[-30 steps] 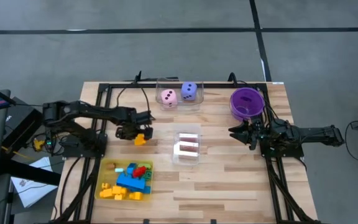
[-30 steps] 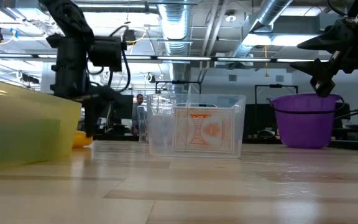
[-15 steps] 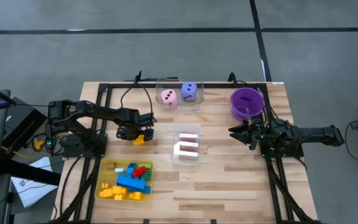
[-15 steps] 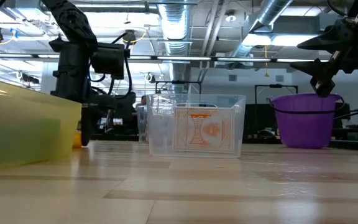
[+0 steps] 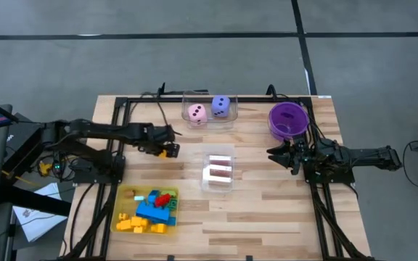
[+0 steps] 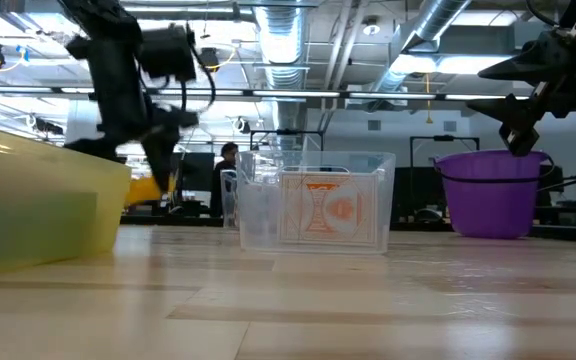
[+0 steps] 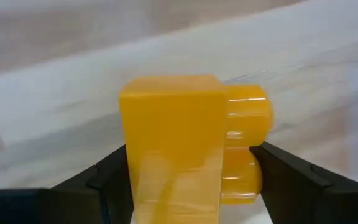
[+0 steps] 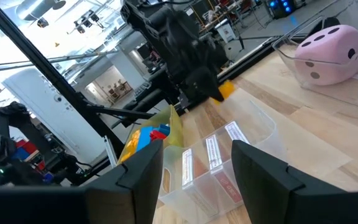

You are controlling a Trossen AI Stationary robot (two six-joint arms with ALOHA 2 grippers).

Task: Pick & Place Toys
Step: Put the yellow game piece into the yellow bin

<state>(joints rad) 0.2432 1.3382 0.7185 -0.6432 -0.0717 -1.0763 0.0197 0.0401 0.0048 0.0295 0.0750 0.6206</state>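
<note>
so the yellow brick (image 7: pixel 179 140) sits squarely between the left gripper (image 5: pixel 167 149) fingers, which are clamped on it, studs pointing sideways, while the right gripper (image 5: pixel 276 155) just waits half-open by the purple bowl (image 5: pixel 288 119).

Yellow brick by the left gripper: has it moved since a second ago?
Yes. The yellow brick now sits higher on the table, nearer the dice box, clamped in the left gripper and lifted off the tabletop in the low view.

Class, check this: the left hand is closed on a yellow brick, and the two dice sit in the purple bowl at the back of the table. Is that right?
One error: the dice sit in a clear box, not the purple bowl, as the high view shows. The left hand does grip the yellow brick.
</note>
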